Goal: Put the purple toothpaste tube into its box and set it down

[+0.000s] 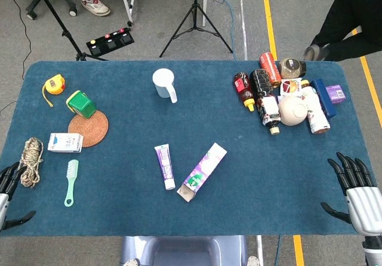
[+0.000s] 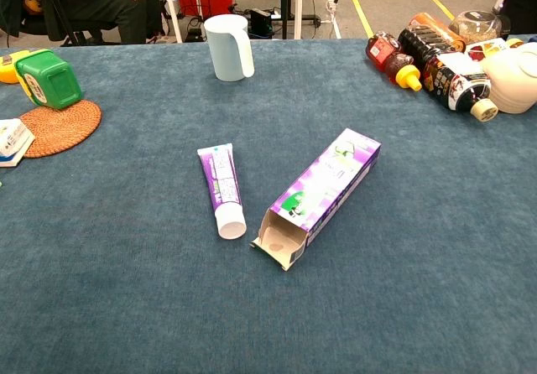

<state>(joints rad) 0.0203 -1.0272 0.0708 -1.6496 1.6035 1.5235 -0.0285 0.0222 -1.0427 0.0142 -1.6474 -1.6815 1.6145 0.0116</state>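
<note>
The purple toothpaste tube [image 1: 165,166] [image 2: 221,186] lies flat near the table's front middle, white cap toward me. Just right of it lies its purple and white box [image 1: 202,171] [image 2: 322,192], slanted, with the open flap end at the near side. Tube and box are apart. My left hand [image 1: 8,188] rests at the front left table edge, fingers spread, holding nothing. My right hand [image 1: 356,191] sits at the front right edge, fingers apart and empty. Neither hand shows in the chest view.
A white cup [image 1: 165,84] stands at the back middle. Bottles, jars and a teapot [image 1: 292,110] crowd the back right. On the left lie a green container [image 1: 81,104] on a wicker coaster, tape measure, small carton [image 1: 65,142], rope coil [image 1: 31,160] and green brush [image 1: 71,182].
</note>
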